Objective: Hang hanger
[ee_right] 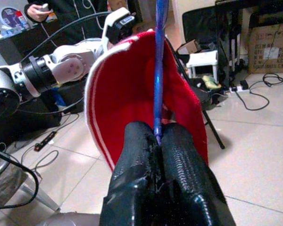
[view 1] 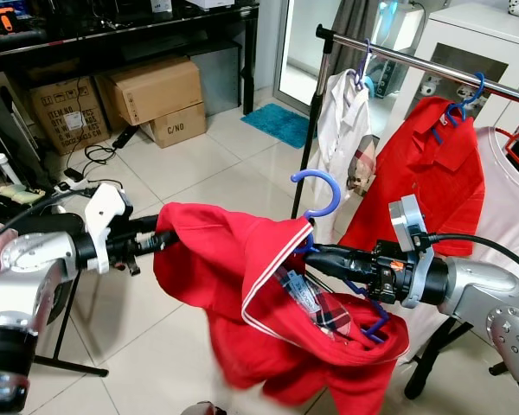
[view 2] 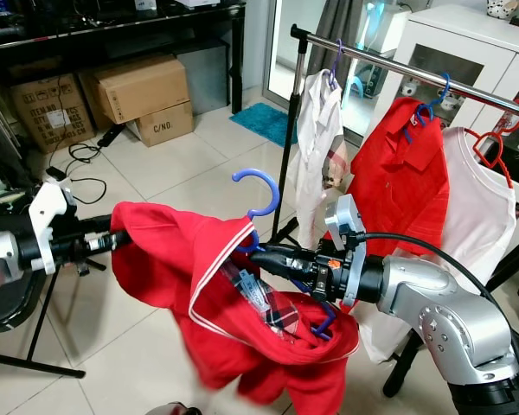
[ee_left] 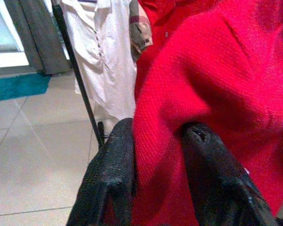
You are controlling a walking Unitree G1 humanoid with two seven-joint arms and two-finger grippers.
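Two end effectors share the load in front of me. My right end effector (view 1: 316,252) has its fingers pressed together on the blue hanger (view 1: 318,192), gripping the stem just below the hook, which curves up directly above the fingertips; in the right wrist view the blue stem (ee_right: 158,70) rises straight out from between the clamped fingers (ee_right: 132,174). My left end effector (ee_left: 155,160) pinches a fold of the red shirt (view 1: 233,285) at its shoulder, fingers (ee_left: 115,169) narrowly parted with cloth bunched between them. Between the two end effectors the shirt is stretched, its white-trimmed collar (view 1: 272,268) around the hanger stem; below the right end effector the rest of the garment sags in a heap toward the tiled floor (view 1: 173,173). Beyond and above the right end effector, well apart from the hook, runs the clothes rail (view 1: 432,65), carrying a white shirt (view 1: 342,130), a red shirt on a blue hanger (view 1: 432,164) and a white garment on a red hanger (view 2: 476,190). Farther beyond the left end effector, cardboard boxes (view 1: 151,91) sit on the floor under a dark desk (view 1: 138,26).
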